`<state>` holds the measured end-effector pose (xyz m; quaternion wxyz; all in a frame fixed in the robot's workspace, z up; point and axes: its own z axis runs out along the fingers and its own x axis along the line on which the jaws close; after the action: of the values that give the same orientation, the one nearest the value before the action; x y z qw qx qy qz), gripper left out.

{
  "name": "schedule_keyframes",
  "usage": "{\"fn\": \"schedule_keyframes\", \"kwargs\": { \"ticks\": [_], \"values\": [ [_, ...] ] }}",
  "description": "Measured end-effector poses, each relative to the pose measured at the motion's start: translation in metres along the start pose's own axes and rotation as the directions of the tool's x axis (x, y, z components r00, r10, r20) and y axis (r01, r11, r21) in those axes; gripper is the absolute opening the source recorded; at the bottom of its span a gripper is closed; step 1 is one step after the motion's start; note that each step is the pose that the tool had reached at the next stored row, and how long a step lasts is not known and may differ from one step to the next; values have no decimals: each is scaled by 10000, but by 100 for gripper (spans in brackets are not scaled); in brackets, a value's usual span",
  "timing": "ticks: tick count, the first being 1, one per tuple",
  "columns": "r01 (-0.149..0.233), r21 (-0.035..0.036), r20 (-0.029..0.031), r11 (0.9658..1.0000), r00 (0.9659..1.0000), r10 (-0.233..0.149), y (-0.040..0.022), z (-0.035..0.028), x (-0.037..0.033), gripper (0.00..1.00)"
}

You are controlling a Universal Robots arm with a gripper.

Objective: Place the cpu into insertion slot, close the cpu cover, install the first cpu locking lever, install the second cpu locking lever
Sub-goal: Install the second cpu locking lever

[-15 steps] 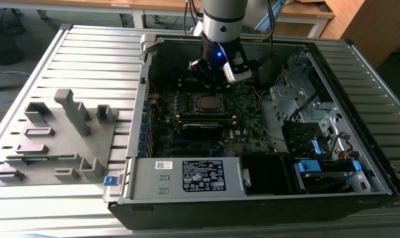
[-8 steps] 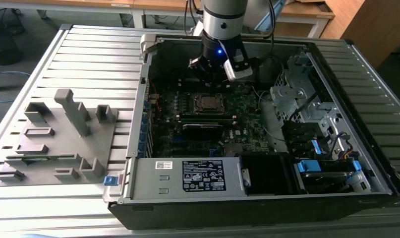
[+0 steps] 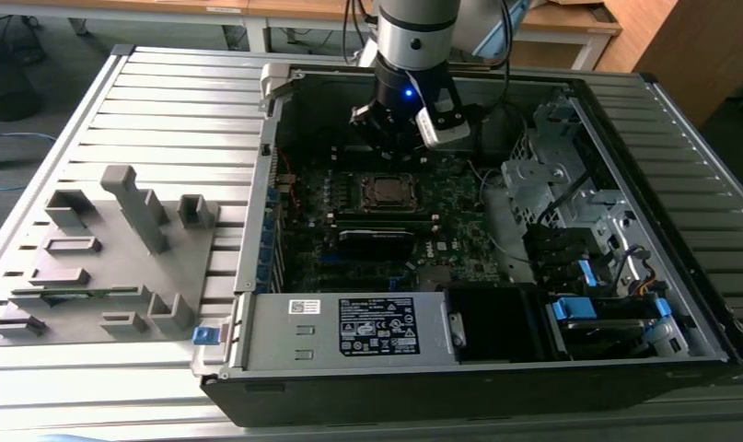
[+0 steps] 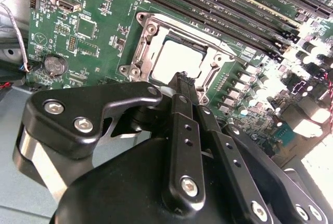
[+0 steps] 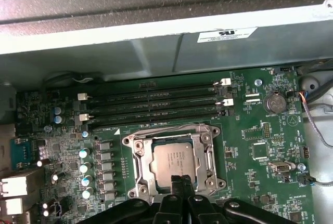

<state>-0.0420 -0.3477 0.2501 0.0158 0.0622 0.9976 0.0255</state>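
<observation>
Your black tool (image 5: 181,181), fingers pressed together and empty, just above the silver-grey square cpu (image 5: 174,160) under its closed silvery metal cpu cover (image 5: 134,162).

Dull silver metal cpu (image 5: 172,162), shiny steel cpu cover (image 5: 136,154), matt black end effector (image 4: 185,80).
</observation>
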Motion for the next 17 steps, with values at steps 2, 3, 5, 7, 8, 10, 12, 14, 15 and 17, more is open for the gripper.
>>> {"fn": "schedule_keyframes", "kwargs": {
  "ticks": [2, 3, 5, 7, 8, 10, 12, 14, 15, 17],
  "values": [
    [0, 3, -1, 10000, 10000, 0, 0, -2, 0, 11],
    [1, 6, -3, 10000, 10000, -1, -5, -3, 0, 11],
    [1, 2, -1, 10000, 10000, -1, -19, -2, -2, 11],
    [1, 3, -1, 10000, 10000, -1, -37, -3, -5, 11],
    [0, 3, -2, 10000, 10000, 0, -48, -4, -6, 11],
    [0, 2, -1, 10000, 10000, 0, -68, -5, -9, 11],
    [0, 3, -1, 10000, 10000, 0, -88, -6, -11, 11],
    [1, 2, -1, 10000, 10000, -1, -112, -7, -14, 11],
    [1, 2, -1, 10000, 10000, -1, -123, -7, -16, 11],
    [0, 3, -2, 10000, 10000, 0, -144, -8, -18, 11]
  ]
}}
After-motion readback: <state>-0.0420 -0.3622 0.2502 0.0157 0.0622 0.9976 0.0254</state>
